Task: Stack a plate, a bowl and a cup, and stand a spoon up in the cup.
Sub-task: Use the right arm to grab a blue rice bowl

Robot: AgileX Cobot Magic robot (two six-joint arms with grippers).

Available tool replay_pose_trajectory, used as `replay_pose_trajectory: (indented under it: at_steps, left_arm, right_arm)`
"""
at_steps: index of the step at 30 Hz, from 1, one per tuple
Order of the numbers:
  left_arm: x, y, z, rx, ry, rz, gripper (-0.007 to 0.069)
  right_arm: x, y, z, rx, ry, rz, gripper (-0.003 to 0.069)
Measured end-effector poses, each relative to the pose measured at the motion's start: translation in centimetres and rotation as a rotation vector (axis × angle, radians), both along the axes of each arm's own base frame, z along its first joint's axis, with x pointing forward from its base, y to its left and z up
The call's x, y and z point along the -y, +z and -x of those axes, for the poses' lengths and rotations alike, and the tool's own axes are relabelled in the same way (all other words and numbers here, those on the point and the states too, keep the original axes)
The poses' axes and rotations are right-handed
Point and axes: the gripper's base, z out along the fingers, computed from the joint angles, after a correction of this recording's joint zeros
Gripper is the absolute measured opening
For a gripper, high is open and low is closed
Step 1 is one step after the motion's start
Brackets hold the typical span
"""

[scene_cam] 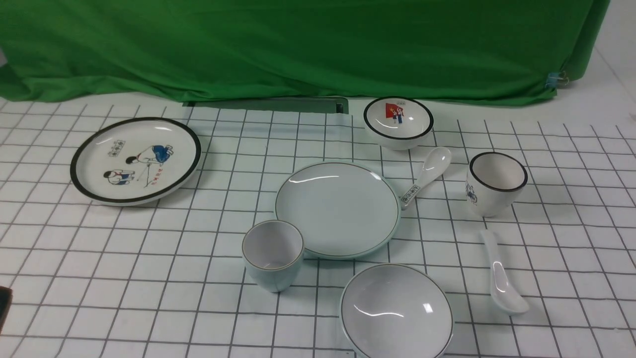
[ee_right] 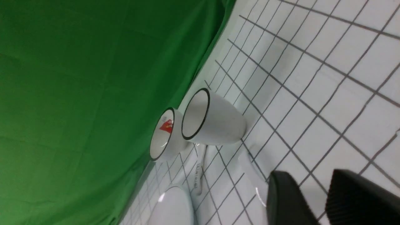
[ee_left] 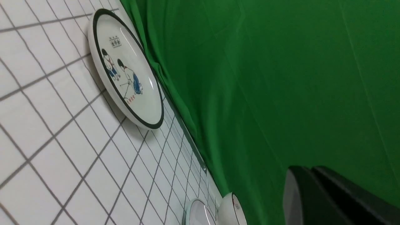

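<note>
The pale blue-green plate [scene_cam: 338,209] lies mid-table, and its edge shows in both wrist views [ee_left: 198,214] [ee_right: 173,206]. At its near left stands the cup [scene_cam: 272,253], upright and empty. The bowl [scene_cam: 396,311] sits in front of the plate at the near edge. To the right of the bowl lies the plain white spoon [scene_cam: 502,276], handle pointing away. My right gripper [ee_right: 307,178] hangs open over the table just beside the spoon [ee_right: 250,170], with nothing between its fingers. My left gripper [ee_left: 307,170] is shut and empty, far left; only a dark corner of it [scene_cam: 4,308] shows in the front view.
A black-rimmed cartoon plate [scene_cam: 135,159] lies far left. A small picture bowl [scene_cam: 398,122], a patterned spoon [scene_cam: 427,174] and a black-rimmed cup [scene_cam: 494,183] stand behind and right of the plate. Green cloth [scene_cam: 298,44] hangs along the back.
</note>
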Motion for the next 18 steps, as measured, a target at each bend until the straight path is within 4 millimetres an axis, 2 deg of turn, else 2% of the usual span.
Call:
replay_pose_trajectory:
  at_steps: [2,5,7,8,9,12,14,15,16,18]
  left_arm:
    - [0.0,0.1,0.0,-0.004,-0.003,-0.066,-0.0029]
    - [0.3,1.3,0.2,0.007,-0.027,-0.162,-0.0027]
    - [0.7,4.2,0.9,0.05,-0.052,-0.322,-0.0026]
    - [0.8,4.6,0.9,0.055,-0.056,-0.345,-0.0025]
    - [0.9,5.9,0.8,0.038,-0.071,-0.426,-0.0026]
    - [1.2,7.8,-0.5,-0.076,-0.141,-0.546,-0.0026]
    - [1.3,9.0,-2.0,-0.177,-0.211,-0.646,-0.0026]
    - [1.4,9.1,-2.2,-0.187,-0.22,-0.659,-0.0026]
    - [1.5,10.3,-3.1,-0.239,-0.277,-0.761,-0.0025]
    - [1.5,11.9,-4.9,-0.333,-0.375,-0.909,-0.002]
  right_arm:
    - [0.0,0.0,0.0,0.0,0.01,0.06,0.0243]
    - [0.0,0.1,0.0,0.008,0.024,0.121,0.0243]
    - [0.0,0.6,0.0,0.037,0.06,0.249,0.0243]
    - [-0.1,0.7,0.0,0.045,0.064,0.262,0.0242]
    - [-0.1,1.7,0.0,0.087,0.088,0.383,0.0236]
    - [-0.2,4.1,-0.4,0.132,0.128,0.572,0.0186]
    - [-0.3,5.9,-1.2,0.114,0.178,0.716,0.0108]
    - [-0.3,6.0,-1.3,0.109,0.18,0.715,0.0108]
    - [-0.4,7.3,-2.2,0.085,0.221,0.803,0.0048]
    - [-0.6,9.2,-3.7,0.035,0.293,0.921,0.0019]
